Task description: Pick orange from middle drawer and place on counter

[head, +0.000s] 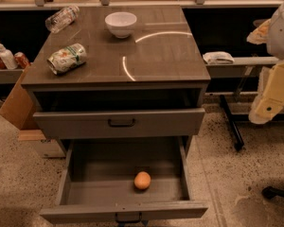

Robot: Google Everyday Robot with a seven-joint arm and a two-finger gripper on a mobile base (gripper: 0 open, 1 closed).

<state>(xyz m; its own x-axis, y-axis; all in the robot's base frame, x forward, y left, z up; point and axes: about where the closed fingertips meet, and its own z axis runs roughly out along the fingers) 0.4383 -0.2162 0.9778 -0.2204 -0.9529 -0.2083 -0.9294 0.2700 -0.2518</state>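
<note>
The orange (142, 180) lies on the flat grey floor of the middle drawer (90, 174), which is pulled out wide at the bottom of the picture; the fruit sits near the drawer's front wall, a little right of centre. The counter (161, 56) is the glossy grey-brown cabinet top above it, with curved light reflections. My arm hangs at the far right edge, and its cream-coloured gripper (267, 105) is level with the cabinet's upper part, well to the right of the cabinet, far from the orange and holding nothing that I can see.
On the counter stand a white bowl (120, 23) at the back, a crushed green-and-white can (66, 58) at the left and a plastic bottle (61, 18) lying at the back left. A grey drawer front with a black bar handle (121, 123) juts out above the open drawer.
</note>
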